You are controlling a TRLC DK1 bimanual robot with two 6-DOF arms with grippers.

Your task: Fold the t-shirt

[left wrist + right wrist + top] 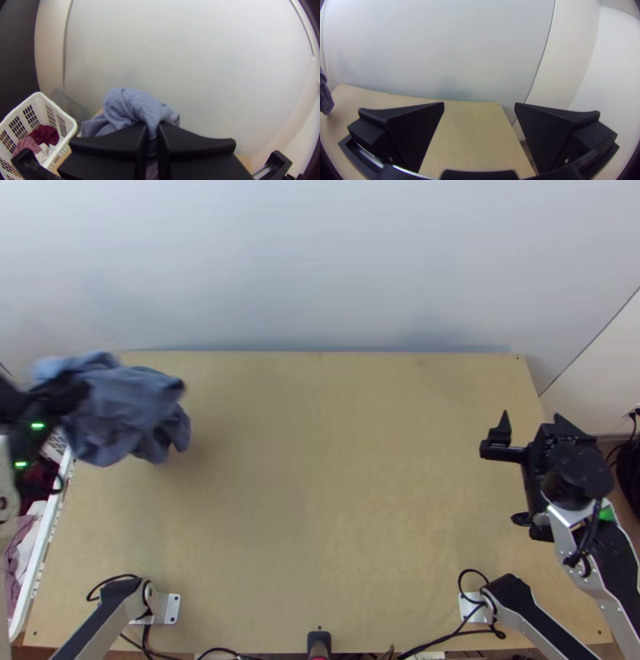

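Upper left of the top view, the left hand (152,129) had the bunched t-shirt (132,412) pinched tight! The right hand (479,104) stood spread. Pickup stage, it seemed; next called for lowering and spreading it on the bench (336,500).

fairly bright, diffuse light | soft shadows | wrist views: curved edges, dark corners

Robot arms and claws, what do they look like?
Left arm and right arm: pale links with black panels, black joints, green lights. A black cable loops by the right arm's wrist. Left claw and right claw: two wide, flat black fingers each, the right's ridged inside.
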